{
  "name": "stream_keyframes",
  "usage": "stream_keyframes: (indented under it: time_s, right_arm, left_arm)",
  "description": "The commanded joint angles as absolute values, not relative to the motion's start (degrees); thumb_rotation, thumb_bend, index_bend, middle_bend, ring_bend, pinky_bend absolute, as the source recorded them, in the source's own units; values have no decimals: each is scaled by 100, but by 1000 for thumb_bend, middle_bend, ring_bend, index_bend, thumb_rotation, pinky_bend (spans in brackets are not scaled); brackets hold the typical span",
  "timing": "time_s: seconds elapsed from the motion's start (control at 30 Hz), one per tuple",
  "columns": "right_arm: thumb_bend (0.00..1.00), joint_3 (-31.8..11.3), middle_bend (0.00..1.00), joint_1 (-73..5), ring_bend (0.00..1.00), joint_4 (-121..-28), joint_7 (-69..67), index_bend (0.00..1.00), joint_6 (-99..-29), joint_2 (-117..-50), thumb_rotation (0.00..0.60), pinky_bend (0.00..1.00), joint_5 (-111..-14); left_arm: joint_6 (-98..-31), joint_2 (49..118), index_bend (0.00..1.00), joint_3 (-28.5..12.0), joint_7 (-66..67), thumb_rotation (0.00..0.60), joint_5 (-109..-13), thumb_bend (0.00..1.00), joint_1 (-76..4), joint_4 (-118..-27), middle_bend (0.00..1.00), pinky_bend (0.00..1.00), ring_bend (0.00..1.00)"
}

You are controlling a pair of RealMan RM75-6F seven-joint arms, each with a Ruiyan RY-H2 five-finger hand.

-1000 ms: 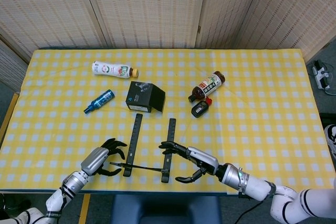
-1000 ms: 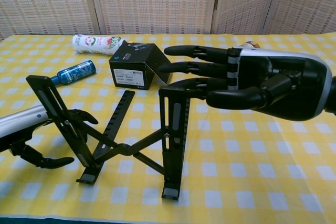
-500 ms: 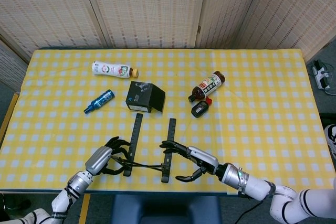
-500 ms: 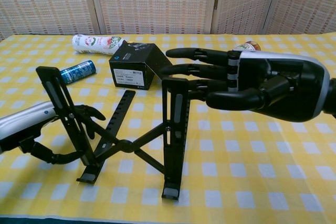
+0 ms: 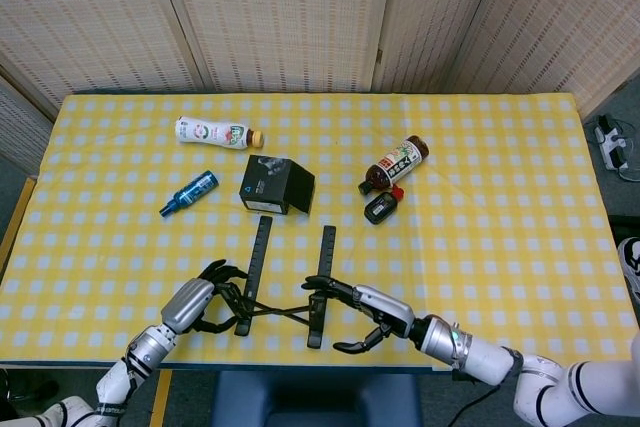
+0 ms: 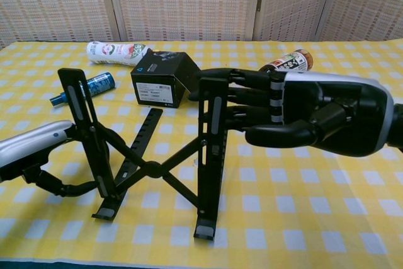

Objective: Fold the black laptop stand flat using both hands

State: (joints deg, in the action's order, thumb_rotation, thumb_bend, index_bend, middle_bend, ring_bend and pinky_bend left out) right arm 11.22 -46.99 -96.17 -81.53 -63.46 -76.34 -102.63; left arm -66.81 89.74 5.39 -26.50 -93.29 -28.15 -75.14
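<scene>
The black laptop stand (image 6: 151, 169) stands propped up near the table's front edge, its two slotted rails (image 5: 320, 282) steep and joined by crossed struts. My left hand (image 6: 34, 152) grips the left rail (image 6: 85, 127), fingers behind it and thumb curled under toward its foot; the same left hand (image 5: 198, 302) shows beside that rail in the head view. My right hand (image 6: 308, 118) is spread, its fingers (image 6: 236, 96) lying against the right rail (image 6: 211, 149) with the thumb apart in front. In the head view the right hand (image 5: 365, 309) touches the right rail.
Behind the stand sit a black box (image 5: 275, 185), a small blue bottle (image 5: 189, 193), a white bottle (image 5: 217, 132), a brown bottle (image 5: 394, 164) and a small black bottle (image 5: 381, 208). The yellow checked table's front edge (image 5: 300, 362) runs just below the stand.
The stand's rails have swung up steeper and closer together. My left hand has closed around the left rail, and my right hand's fingers have come against the right rail.
</scene>
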Motion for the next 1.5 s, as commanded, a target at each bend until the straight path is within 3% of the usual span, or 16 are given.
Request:
stream_keyframes:
  time_s: [0.03,0.83,0.9,1.17,1.5]
  right_arm:
    - [335,1139,79,-4731,105,-9655,-8127,0,-6323,-7647,600,0,-10313]
    - [336,1245,78,-4734,102,-9627,-8085,0,-6368,-7704,600,0,-10324]
    - [335,1246,78,-4728,102,-9616,-8053,0,-6372,-7696,600,0,-10316]
    - [335,1125,64,-4670,93,-9515,-7766,0,-6281,-7826,600,0,-10071]
    - [335,540,6,-4646,43,-9487,-6721,0,-5785,-8298,600,0,-9156]
  left_arm:
    - [-6721,8956,542,551,-2654,600,-9332,374,-2784,-7532,249,0,156]
    - [-6689,9013,609,555,-2635,600,-9352,437,-2766,-7505,280,0,170]
    - [-6716,9002,571,551,-2670,600,-9362,437,-2761,-7518,280,0,170]
    - [-6949,8761,260,497,-2871,600,-9419,401,-2729,-7717,255,0,122]
    - [-7424,8278,192,421,-2735,600,-9431,381,-2525,-8026,201,0,69]
